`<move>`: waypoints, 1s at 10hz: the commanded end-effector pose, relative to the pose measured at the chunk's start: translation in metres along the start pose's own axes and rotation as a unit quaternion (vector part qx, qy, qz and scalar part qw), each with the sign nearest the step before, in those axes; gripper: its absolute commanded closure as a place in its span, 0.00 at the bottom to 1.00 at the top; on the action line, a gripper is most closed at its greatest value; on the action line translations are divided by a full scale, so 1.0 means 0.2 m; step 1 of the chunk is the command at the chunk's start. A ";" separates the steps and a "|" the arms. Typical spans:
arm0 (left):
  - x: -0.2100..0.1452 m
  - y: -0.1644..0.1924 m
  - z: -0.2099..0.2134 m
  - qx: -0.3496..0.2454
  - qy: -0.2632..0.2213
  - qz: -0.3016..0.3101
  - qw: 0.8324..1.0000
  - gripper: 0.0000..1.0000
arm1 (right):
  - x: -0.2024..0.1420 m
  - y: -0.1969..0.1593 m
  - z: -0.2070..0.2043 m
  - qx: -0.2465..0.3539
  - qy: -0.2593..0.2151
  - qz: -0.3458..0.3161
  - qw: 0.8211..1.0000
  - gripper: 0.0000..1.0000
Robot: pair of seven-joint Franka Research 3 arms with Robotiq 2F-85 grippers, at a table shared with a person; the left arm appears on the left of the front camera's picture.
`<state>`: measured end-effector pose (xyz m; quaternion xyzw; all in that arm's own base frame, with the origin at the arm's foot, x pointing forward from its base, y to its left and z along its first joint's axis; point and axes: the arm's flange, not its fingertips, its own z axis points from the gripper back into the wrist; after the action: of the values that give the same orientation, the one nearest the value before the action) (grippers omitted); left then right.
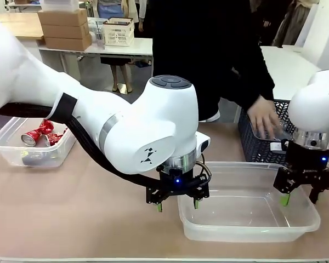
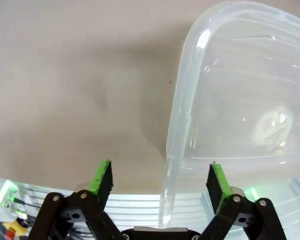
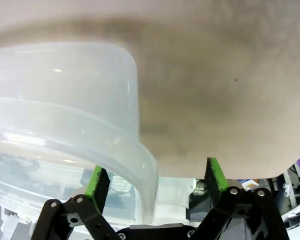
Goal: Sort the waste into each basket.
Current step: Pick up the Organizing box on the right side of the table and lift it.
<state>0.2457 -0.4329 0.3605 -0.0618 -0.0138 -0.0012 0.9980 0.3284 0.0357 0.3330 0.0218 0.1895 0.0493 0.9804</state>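
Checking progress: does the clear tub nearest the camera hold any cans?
No, the near tub is bare inside; the crushed red cans lie in the left tub.

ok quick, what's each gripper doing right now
left gripper: open, astride the clear tub at its rim, not clamped
right gripper: open, astride the same tub's opposite rim, not clamped
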 end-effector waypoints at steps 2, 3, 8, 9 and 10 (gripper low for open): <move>0.01 -0.03 -0.01 -0.002 -0.021 -0.009 1.000 1.00 | -0.36 -0.02 -0.33 0.011 -0.026 0.015 1.000 1.00; 0.01 -0.03 -0.01 -0.003 -0.019 -0.010 1.000 1.00 | -0.37 -0.01 -0.32 0.008 -0.028 0.016 0.999 1.00; 0.00 -0.02 -0.01 -0.004 -0.019 -0.019 1.000 1.00 | -0.38 0.00 -0.32 0.002 -0.027 0.021 0.999 1.00; 0.00 -0.02 -0.01 -0.004 -0.020 -0.020 1.000 1.00 | -0.38 0.00 -0.32 0.002 -0.026 0.021 0.999 1.00; -0.01 -0.02 0.00 -0.006 -0.020 -0.020 1.000 1.00 | -0.38 0.00 -0.31 -0.002 -0.027 0.018 0.999 1.00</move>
<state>0.2411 -0.4398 0.3610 -0.0695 -0.0260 -0.0182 0.9971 0.3272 0.0411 0.3468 0.0237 0.1706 0.0555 0.9835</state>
